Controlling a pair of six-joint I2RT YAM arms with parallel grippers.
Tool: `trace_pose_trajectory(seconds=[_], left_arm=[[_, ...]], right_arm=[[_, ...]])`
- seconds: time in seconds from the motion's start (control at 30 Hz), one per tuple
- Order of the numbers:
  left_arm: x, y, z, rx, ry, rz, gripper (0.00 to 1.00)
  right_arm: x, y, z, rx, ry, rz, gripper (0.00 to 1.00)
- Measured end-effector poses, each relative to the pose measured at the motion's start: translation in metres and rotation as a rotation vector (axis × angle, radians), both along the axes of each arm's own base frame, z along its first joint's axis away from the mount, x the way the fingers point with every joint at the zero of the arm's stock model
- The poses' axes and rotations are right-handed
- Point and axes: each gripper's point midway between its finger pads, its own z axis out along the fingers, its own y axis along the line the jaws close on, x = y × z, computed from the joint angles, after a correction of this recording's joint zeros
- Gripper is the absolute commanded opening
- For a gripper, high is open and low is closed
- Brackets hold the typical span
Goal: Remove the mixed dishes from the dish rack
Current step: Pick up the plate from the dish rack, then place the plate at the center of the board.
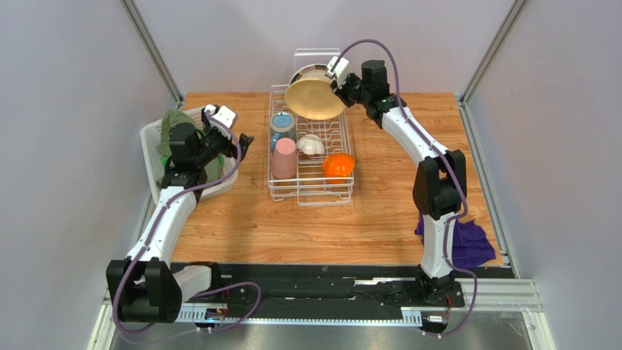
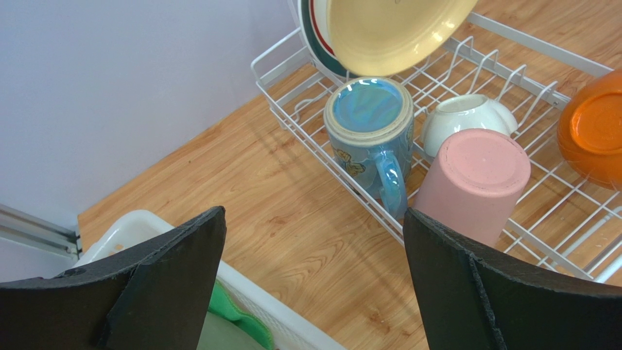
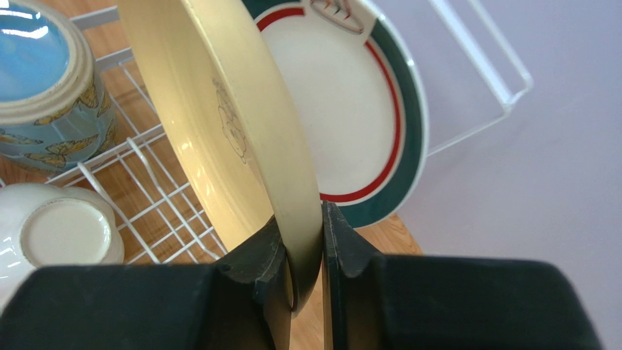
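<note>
Right hand (image 3: 322, 244) pinching pale yellow plate (image 3: 212, 124), glossy, tilted.

We grip the pale yellow plate (image 1: 315, 100)
Our right gripper (image 1: 339, 85) pinches its rim, tilted above the dish rack (image 1: 312, 194).

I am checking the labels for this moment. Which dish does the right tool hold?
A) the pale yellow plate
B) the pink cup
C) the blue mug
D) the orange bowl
A: the right tool pinches the rim of the pale yellow plate, one finger on each face.
</note>
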Motion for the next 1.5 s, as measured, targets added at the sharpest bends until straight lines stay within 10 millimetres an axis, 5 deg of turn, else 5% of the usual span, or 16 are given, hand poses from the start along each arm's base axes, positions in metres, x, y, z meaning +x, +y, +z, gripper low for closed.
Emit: trace_pose_trajectory(seconds=[0.33,0.6,0.8,1.0,1.5], left_arm=[[-0.008,-0.001,0.017,-0.005,-0.046,-0.004,0.99],[-0.011,-0.001,0.019,-0.01,-0.045,-0.002,0.99],[-0.015,0.0,0.006,-0.003,0.011,0.0,0.99],[-0.024,-0.001,-0.016,0.015,0.102,-0.016,0.99],[-0.034,-0.007,-0.041,0.025,0.2,-0.066,0.99]], right_arm=[[-0.005,-0.027,0.083,0.149,-0.028,-0.116,0.0],[-0.001,-0.126,0.091,0.385,0.157,-0.364,0.0],[-0.018,-0.201,0.053,0.519,0.343,-0.549,0.0],[-0.034,-0.246,0.007,0.625,0.53,-0.678,0.0],[-0.032,-0.274,-0.117,0.661,0.825,-0.865,0.0]])
